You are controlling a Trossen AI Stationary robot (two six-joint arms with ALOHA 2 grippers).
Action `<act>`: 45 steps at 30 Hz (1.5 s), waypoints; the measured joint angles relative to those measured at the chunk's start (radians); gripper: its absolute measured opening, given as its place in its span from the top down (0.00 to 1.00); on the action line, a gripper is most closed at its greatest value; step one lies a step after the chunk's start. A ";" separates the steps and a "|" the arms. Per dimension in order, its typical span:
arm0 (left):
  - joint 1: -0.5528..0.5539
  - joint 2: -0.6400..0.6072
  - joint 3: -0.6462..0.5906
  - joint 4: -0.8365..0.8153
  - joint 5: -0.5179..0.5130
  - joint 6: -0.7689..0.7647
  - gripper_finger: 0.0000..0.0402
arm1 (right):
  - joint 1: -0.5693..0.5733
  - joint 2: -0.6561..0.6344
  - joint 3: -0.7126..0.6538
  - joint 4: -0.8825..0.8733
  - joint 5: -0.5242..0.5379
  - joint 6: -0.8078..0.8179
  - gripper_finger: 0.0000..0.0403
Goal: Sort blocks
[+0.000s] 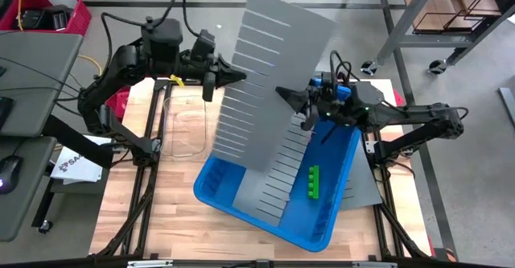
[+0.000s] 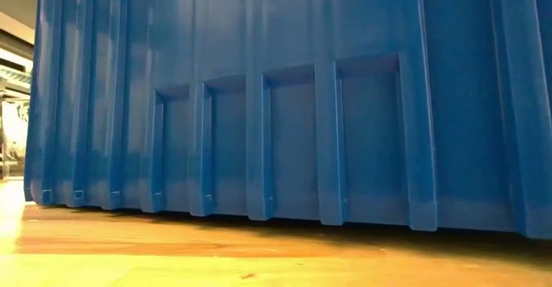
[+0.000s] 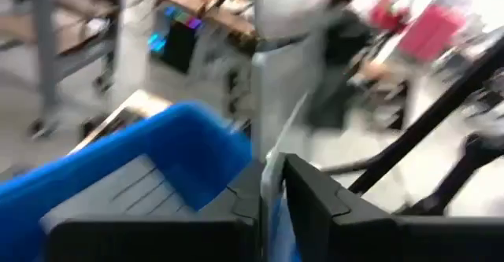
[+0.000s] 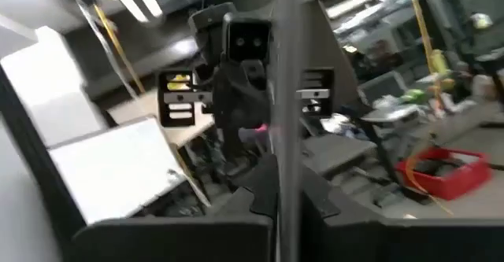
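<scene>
Tabletop (image 1: 185,220): pale wood planks, matt, grain visible. Bin (image 1: 217,194): blue moulded plastic, smooth, slight sheen, ribbed outer wall in the low view. Big slotted panel (image 1: 265,75): flat grey sheet, plastic by the look, matt and smooth. More grey panels (image 1: 269,189) inside the bin, same finish. Green blocks (image 1: 312,181): bright plastic, mildly glossy. Clear tub (image 1: 187,127) beside the bin: transparent plastic, glossy. Both arms: dark matt casings. Left hand (image 1: 232,76) and right hand (image 1: 288,96): matt black fingers.

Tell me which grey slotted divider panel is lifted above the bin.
The large grey slotted divider panel, held tilted between both end effectors; the other grey panel lies flat inside the blue plastic bin.
</scene>
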 joint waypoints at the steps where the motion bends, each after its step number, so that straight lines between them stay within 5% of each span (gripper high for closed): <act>1: 0.013 -0.004 0.000 -0.043 -0.014 0.018 0.89 | 0.003 -0.010 0.010 -0.032 0.017 -0.004 0.99; 7: 0.078 -0.036 0.001 -0.267 -0.132 0.062 0.76 | 0.010 -0.090 0.094 -0.179 0.040 -0.038 1.00; 15: 0.096 -0.023 -0.081 -0.370 -0.127 0.104 0.63 | 0.008 -0.169 0.233 -0.312 0.107 -0.168 1.00; 18: 0.088 0.001 -0.174 -0.347 -0.079 0.111 0.68 | 0.008 -0.190 0.305 -0.365 0.138 -0.227 1.00; 23: 0.058 0.066 -0.332 -0.226 -0.083 0.274 0.96 | 0.008 -0.193 0.429 -0.428 0.154 -0.295 1.00; 32: 0.009 0.266 -0.454 -0.032 -0.195 0.856 1.00 | 0.008 -0.186 0.503 -0.459 0.167 -0.274 1.00; 40: 0.019 0.404 -0.451 -0.086 -0.443 0.880 1.00 | 0.008 -0.187 0.503 -0.529 0.211 -0.200 1.00; 45: 0.046 0.406 -0.453 -0.260 -0.471 0.781 1.00 | 0.008 -0.191 0.502 -0.655 0.262 -0.125 1.00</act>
